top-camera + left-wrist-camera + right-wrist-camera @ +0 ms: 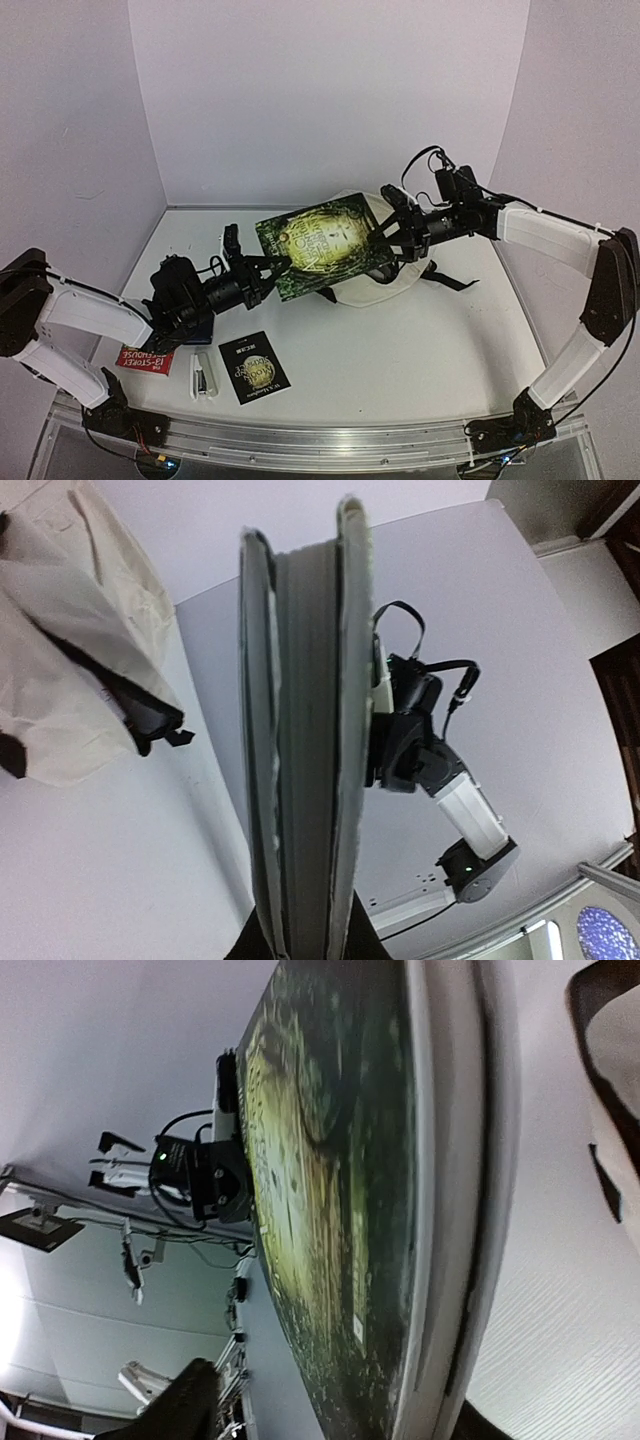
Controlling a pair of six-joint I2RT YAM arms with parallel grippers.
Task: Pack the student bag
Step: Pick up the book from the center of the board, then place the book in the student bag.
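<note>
Nothing looks packed yet. The left claw (281, 267) grips a green book (325, 245) over the bag (388, 290) (mid-table (420, 350)), and the right claw (386, 236) is spread loose around it. A black booklet (252, 368) lies at 7 o'clock.

Soft, even brightness with a faint violet cast fills the overhead view. Shadows on the white tabletop (400, 340) are faint, and straight lines bow near the frame's edges. In both wrist views the green hardcover book (305, 730) blurs at its nearest edge.
</note>
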